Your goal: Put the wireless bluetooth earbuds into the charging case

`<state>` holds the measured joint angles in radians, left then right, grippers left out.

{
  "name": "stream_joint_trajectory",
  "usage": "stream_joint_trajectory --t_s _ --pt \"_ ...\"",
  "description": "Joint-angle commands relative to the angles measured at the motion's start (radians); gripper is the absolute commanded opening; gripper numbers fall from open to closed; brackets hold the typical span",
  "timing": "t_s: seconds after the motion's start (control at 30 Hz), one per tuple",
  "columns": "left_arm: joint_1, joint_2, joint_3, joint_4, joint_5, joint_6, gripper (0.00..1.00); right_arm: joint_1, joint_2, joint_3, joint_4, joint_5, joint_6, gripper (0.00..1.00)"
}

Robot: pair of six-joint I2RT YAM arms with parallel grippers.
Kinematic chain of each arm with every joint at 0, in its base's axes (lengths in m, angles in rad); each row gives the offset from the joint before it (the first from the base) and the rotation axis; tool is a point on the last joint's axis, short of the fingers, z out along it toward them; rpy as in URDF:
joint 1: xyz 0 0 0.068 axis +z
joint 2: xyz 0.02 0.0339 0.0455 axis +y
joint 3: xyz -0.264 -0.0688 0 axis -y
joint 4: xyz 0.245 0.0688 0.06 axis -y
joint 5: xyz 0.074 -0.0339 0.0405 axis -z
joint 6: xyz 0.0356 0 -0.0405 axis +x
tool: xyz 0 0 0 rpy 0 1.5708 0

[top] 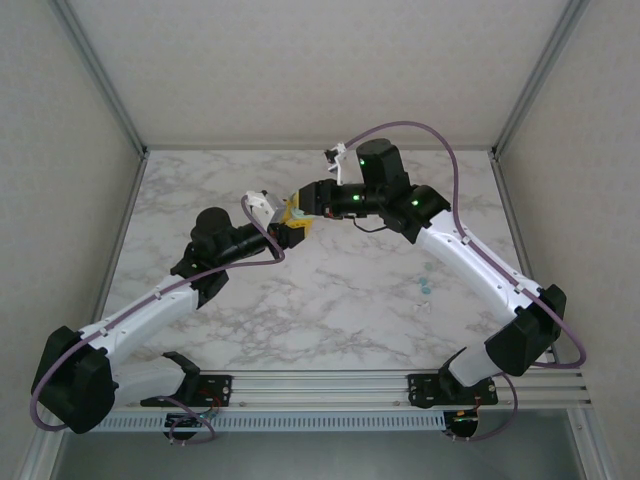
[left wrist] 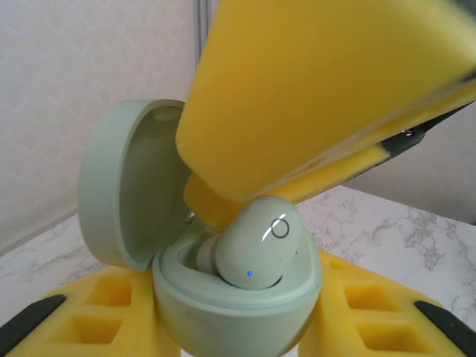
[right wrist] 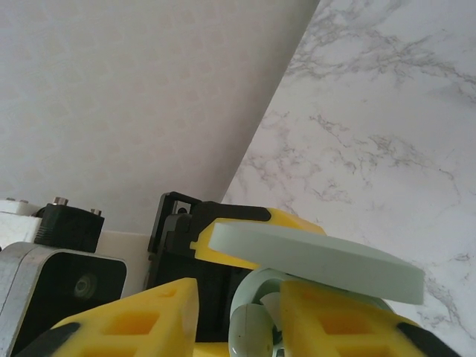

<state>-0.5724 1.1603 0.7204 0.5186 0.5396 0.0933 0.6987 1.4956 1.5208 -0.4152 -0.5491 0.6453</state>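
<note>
Left gripper (top: 287, 234) was pinching the case (left wrist: 223, 316) by its base, lid hinged back, above the table (left wrist: 387, 230) — evidently to present the open well to the other arm. One earbud (left wrist: 256, 245) sat tilted in that well, not fully seated. Right gripper (right wrist: 242, 320) straddled it from above — whether gripping or slack could not be told.

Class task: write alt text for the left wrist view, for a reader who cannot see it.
An open pale-green charging case sits between the left gripper's yellow jaws, one earbud resting partly in its well. A yellow finger of the right gripper touches the earbud from above; marble table behind.
</note>
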Motion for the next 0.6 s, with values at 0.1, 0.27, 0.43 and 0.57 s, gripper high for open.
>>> stream_joint_trajectory --t_s 0.1,0.27,0.43,0.57 --pt "-0.014 -0.002 0.035 0.121 0.015 -0.042 0.25 0.012 -0.004 0.01 -0.053 -0.003 -0.087 0.38" --pt "-0.014 -0.001 0.039 0.137 0.026 -0.061 0.25 0.014 -0.015 -0.004 -0.063 0.025 -0.161 0.38" --pt "-0.016 0.0 0.05 0.134 0.035 -0.067 0.25 0.03 -0.015 -0.013 -0.078 0.075 -0.25 0.34" --pt "-0.018 -0.002 0.054 0.133 0.037 -0.071 0.25 0.034 -0.003 -0.004 -0.099 0.083 -0.297 0.34"
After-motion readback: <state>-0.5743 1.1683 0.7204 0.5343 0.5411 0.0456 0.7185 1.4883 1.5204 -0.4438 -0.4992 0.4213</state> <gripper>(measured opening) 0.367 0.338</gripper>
